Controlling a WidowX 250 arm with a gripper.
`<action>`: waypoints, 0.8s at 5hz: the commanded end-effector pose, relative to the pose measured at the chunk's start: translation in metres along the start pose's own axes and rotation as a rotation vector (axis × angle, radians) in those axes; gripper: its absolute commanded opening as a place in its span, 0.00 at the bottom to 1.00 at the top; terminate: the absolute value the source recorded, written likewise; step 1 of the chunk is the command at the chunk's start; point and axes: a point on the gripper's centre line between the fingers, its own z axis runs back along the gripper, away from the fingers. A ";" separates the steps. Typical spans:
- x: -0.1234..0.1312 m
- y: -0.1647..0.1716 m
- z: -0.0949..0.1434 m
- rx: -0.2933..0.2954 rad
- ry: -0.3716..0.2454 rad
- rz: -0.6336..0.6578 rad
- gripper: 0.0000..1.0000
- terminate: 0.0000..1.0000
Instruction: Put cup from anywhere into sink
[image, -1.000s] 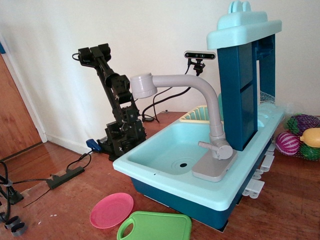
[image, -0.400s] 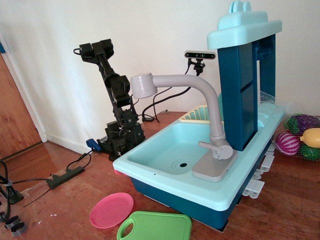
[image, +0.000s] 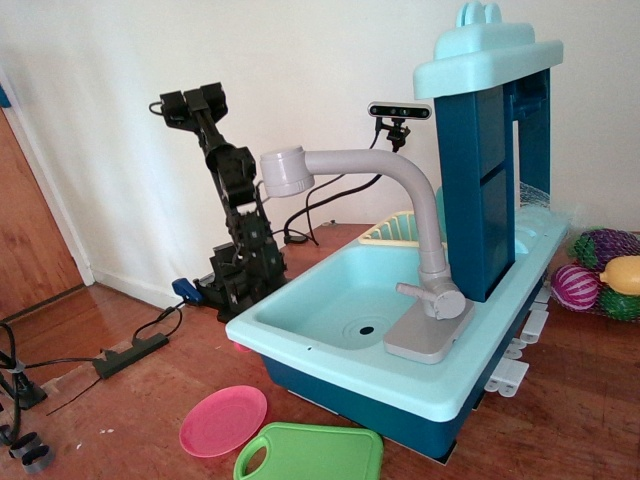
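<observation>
The light-aqua sink (image: 300, 305) with a round drain hole and a grey curved faucet (image: 400, 180) stands on the wooden floor on a dark blue base. The basin holds nothing. A small sliver of hot pink (image: 238, 346) shows on the floor just behind the sink's left corner. It may be the cup, and the rest is hidden. The black robot arm (image: 232, 175) stands folded behind the sink's left end. Its lower end merges with the dark mass near the floor (image: 243, 283), so I cannot make out the fingers or whether they are open.
A flat pink plate (image: 224, 420) and a green cutting board (image: 310, 455) lie on the floor in front of the sink. A yellow-and-aqua dish rack (image: 395, 230) sits behind the basin. Toy fruit (image: 600, 275) lies at the right. A power strip and cables (image: 130, 352) lie at the left.
The arm's upper links have swung slightly to the right and lower. The pink sliver at the sink's left corner has come into view since the earliest frame.
</observation>
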 end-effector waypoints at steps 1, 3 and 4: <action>-0.002 0.030 0.053 0.031 -0.026 -0.040 0.00 0.00; 0.036 0.037 0.091 0.035 -0.065 -0.163 0.00 0.00; 0.073 0.035 0.102 0.021 -0.074 -0.279 0.00 0.00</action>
